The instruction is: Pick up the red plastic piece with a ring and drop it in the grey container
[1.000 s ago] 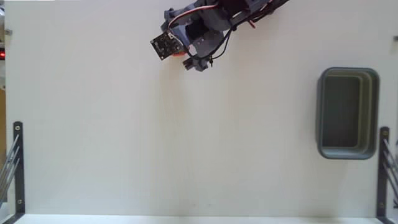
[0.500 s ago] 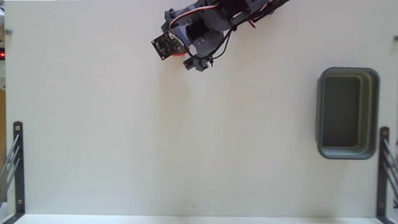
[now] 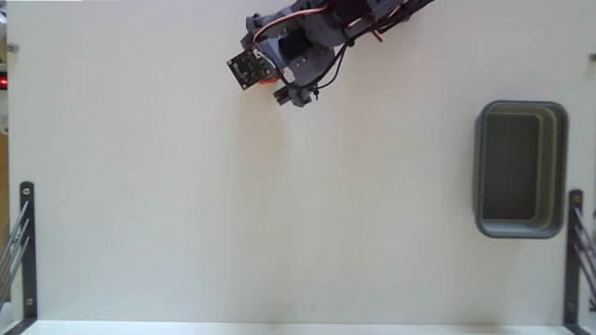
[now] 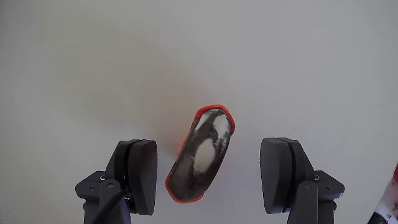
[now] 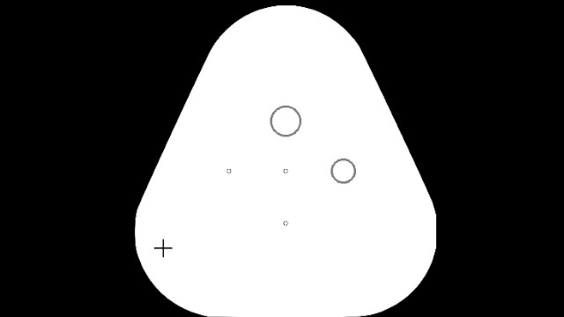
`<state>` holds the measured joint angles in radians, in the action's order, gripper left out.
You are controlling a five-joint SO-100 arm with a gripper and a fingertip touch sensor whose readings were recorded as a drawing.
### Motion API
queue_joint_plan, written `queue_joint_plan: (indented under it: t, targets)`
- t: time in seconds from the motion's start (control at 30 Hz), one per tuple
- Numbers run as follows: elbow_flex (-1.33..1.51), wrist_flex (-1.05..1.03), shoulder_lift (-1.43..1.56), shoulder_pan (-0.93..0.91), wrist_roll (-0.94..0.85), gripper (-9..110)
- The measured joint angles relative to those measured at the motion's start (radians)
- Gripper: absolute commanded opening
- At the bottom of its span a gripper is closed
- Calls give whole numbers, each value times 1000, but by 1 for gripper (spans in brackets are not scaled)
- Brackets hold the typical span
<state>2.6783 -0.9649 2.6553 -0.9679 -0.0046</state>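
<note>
In the wrist view the red plastic piece (image 4: pixel 202 155) lies on the white table. It is an elongated orange-red-rimmed chunk with a glossy grey-white face, and its ring is not discernible. My gripper (image 4: pixel 211 149) is open and straddles the piece, one dark finger (image 4: pixel 138 171) on its left and the other on its right, neither touching it. In the fixed view the gripper (image 3: pixel 277 86) sits at the top centre, with only an orange speck of the red piece (image 3: pixel 266 80) showing under it. The grey container (image 3: pixel 520 169) stands far off at the right edge and holds nothing visible.
Black metal brackets stand at the lower left (image 3: pixel 26 247) and lower right (image 3: pixel 574 251) table corners in the fixed view. A small red light (image 3: pixel 4 82) glows at the left edge. The arm (image 3: pixel 354 23) reaches in from the top.
The gripper has stayed practically still in the fixed view. The red piece and the container have stayed where they were.
</note>
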Motion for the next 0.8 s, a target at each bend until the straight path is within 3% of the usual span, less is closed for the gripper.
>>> queue_joint_plan:
  t: [0.8]
  targets:
    - [18, 15, 0, 0, 0, 110]
